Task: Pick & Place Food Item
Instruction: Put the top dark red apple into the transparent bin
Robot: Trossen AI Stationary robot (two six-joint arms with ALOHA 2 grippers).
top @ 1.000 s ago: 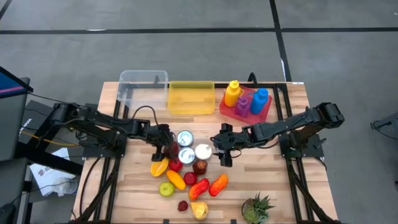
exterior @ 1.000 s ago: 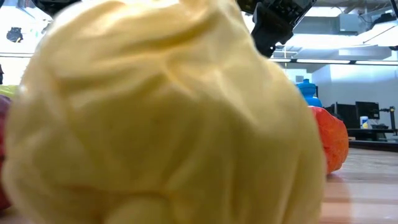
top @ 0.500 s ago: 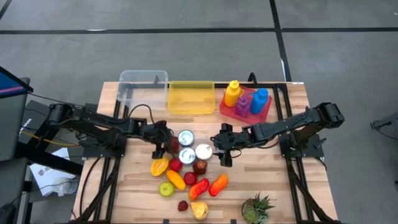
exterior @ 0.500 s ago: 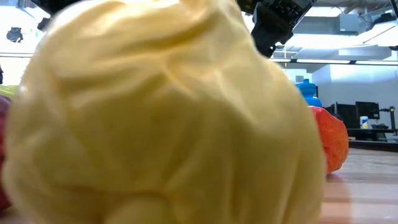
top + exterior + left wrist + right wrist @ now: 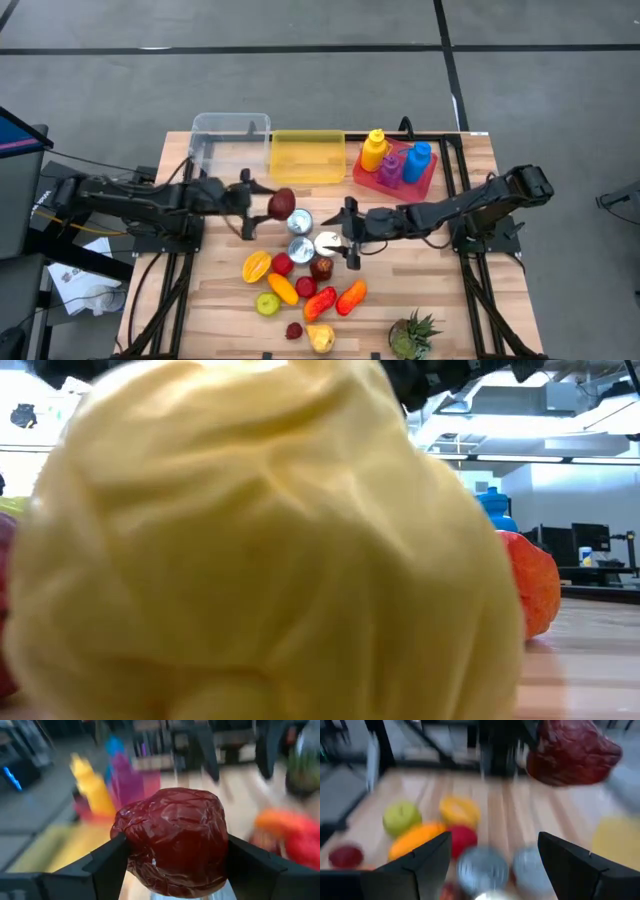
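My left gripper [image 5: 272, 203] is shut on a dark red, wrinkled fruit [image 5: 282, 202], held above the table just beyond the three cans [image 5: 299, 222]. The fruit fills the left wrist view [image 5: 172, 842] and also shows in the right wrist view [image 5: 572, 752]. My right gripper [image 5: 347, 233] is open and empty beside the cans, on their right; its fingers show spread in its wrist view [image 5: 492, 865]. A big yellow fruit [image 5: 260, 550] close to the camera hides most of the low view. My left gripper pinches the dark red fruit by its two opposite sides [image 5: 131, 851] between its two fingers [image 5: 107, 865], across its widest part. The fingers come level from the table's left. The fruit is lifted clear of the table and the cans.
Loose fruit and peppers [image 5: 300, 290] lie near the front edge, with a pineapple [image 5: 413, 335] at the front right. A clear bin [image 5: 230, 140], a yellow bin [image 5: 307, 157] and a red tray with bottles [image 5: 395, 165] stand along the far edge.
My left gripper has risen from among the fruit beside the cans with the dark red fruit and gone toward the far edge; the fruit is now lifted clear. My right gripper has gone a little toward the table's left, closer to the cans, staying open.
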